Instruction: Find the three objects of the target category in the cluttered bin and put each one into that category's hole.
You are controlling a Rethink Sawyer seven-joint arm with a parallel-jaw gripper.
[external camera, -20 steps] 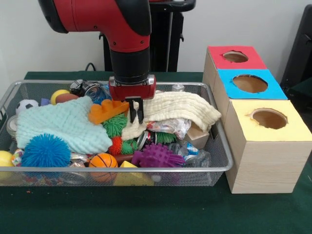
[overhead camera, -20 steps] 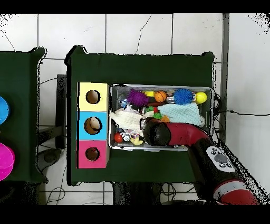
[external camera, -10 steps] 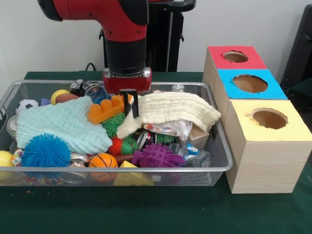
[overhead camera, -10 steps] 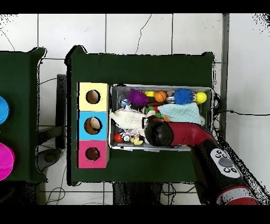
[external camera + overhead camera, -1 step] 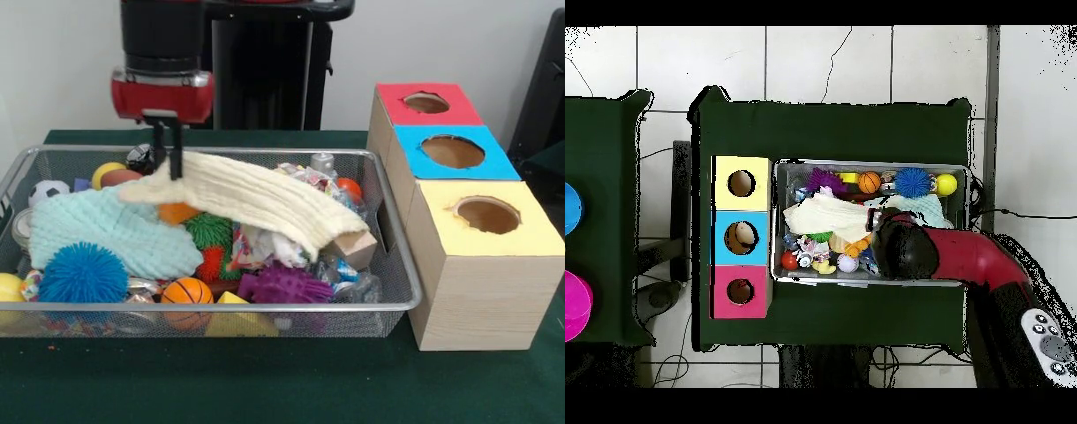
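Gripper point(image 5: 169, 157) pinching one corner of cream cloth point(image 5: 256, 199), cloth lifted and stretched over toys in wire bin point(image 5: 399, 291); mint cloth point(image 5: 106, 231) beneath; three-hole box point(image 5: 468, 247) beside bin

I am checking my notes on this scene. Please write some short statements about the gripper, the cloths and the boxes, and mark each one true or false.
1. The gripper is shut on the cream cloth. True.
2. The cream cloth lies flat in the wire basket. False: one end is lifted and it hangs stretched across the clutter.
3. The yellow box is nearest the camera in the front view. True.
4. The light blue cloth is in the gripper. False: it rests in the basket.
5. The orange basketball sits on the red box. False: it is in the basket.
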